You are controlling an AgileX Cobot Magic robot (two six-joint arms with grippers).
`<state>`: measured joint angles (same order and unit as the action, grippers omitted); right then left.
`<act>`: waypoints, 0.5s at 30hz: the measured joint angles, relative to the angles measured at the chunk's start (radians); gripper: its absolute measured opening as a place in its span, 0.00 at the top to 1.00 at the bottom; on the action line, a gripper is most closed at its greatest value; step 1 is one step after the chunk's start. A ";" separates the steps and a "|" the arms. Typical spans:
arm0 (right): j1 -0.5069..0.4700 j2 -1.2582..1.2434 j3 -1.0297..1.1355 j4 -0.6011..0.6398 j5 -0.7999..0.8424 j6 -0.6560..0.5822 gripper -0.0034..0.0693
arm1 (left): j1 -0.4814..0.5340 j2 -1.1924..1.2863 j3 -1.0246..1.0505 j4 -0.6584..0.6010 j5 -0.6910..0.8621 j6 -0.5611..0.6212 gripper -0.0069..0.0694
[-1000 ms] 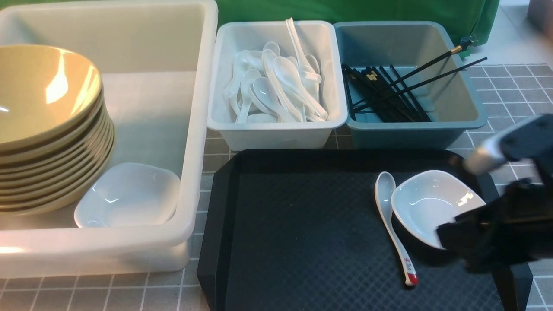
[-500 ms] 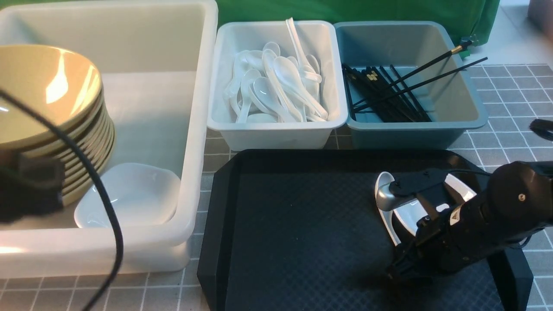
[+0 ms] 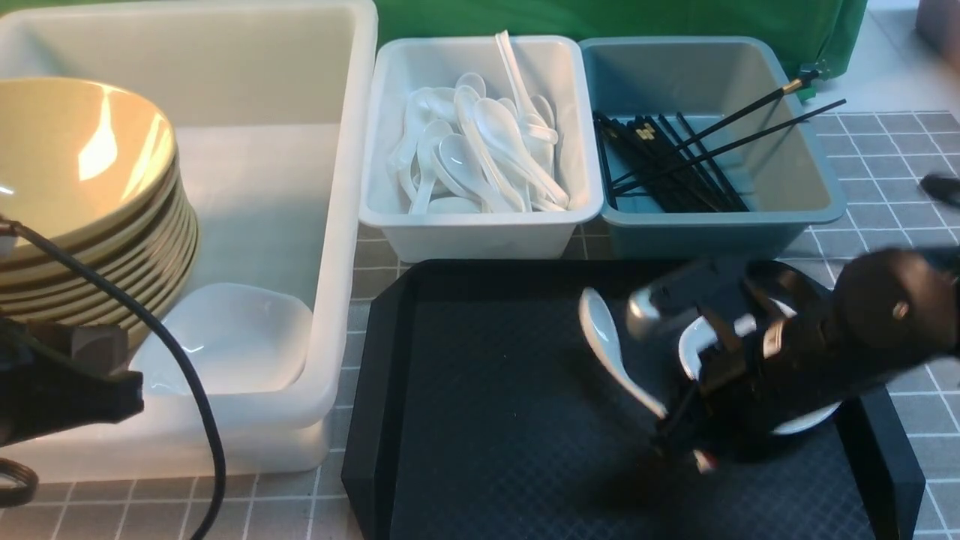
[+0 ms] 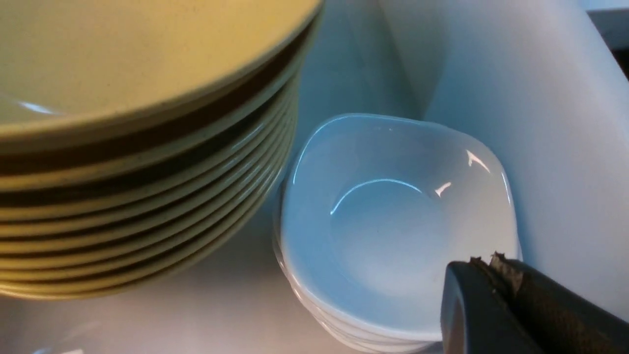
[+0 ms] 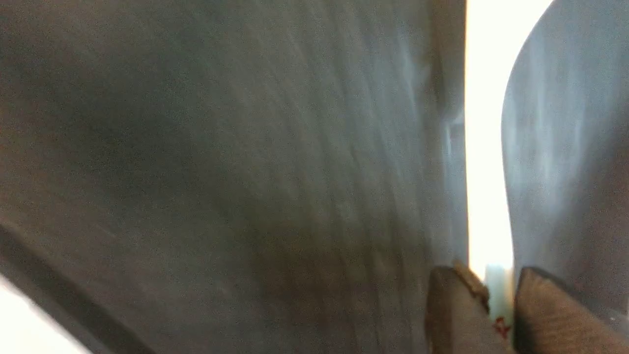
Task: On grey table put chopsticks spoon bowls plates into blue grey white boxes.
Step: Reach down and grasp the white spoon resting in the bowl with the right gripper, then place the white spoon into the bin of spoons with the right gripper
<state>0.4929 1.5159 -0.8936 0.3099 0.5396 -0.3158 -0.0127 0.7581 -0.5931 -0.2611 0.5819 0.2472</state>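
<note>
glossy white plastic-looking spoon, glossy tan bowls, rough matt black tray, smooth plastic blue-grey box

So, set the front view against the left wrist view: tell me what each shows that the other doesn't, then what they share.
Only the front view: the right gripper closed on the red-marked spoon, the white spoons in the small white box and the chopsticks in the blue-grey box.

Only the left wrist view: the rims of the white plates under the top one.

Both: the shut left gripper, and the stacked tan bowls beside the white plates in the large white box.
</note>
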 joint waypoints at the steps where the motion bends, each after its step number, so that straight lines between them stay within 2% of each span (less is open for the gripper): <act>1: 0.010 -0.024 -0.058 0.000 0.001 -0.012 0.72 | 0.000 0.000 0.000 -0.002 -0.015 0.002 0.92; 5: 0.016 0.021 -0.346 0.001 -0.027 -0.080 0.72 | 0.000 0.000 0.000 -0.018 -0.038 0.003 0.92; 12: 0.011 0.419 -0.796 0.001 -0.052 -0.101 0.72 | 0.000 0.000 0.000 -0.086 -0.038 0.051 0.92; 15: 0.005 0.601 -0.988 -0.001 0.012 -0.081 0.68 | 0.000 0.000 0.000 -0.122 -0.037 0.088 0.92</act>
<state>0.4980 2.1164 -1.8815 0.3093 0.5519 -0.3972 -0.0127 0.7581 -0.5931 -0.3830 0.5450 0.3352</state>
